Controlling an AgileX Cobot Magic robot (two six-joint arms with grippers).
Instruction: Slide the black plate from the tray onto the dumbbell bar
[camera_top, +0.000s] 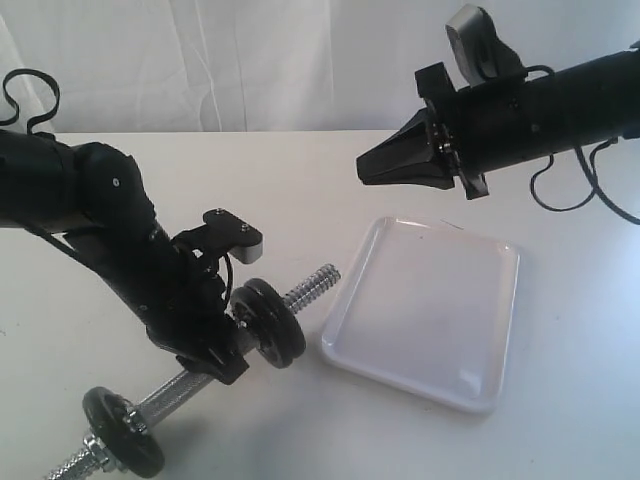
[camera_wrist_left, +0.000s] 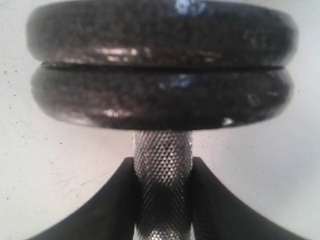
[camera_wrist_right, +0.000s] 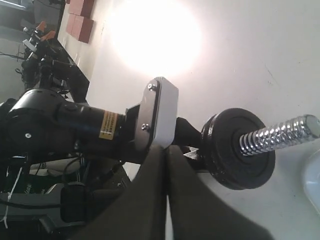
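Dumbbell bar (camera_wrist_left: 162, 145) clamped in left claw (camera_wrist_left: 163, 167) shows clearly wrist-side and in the exterior view.

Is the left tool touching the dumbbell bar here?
Touching. In the left wrist view the left tool clamps the dumbbell bar, both fingers flush against its knurled grip.

Readable text: nothing is reading clearly in any of the three views.
Yellow sticker (camera_wrist_right: 108, 125): sitting on the black barrel of the left arm (camera_wrist_right: 45, 117), just behind its silver camera block (camera_wrist_right: 161, 112). It is carrying dark print, but the print is showing too small and blurred in the right wrist view to make out any word or number.
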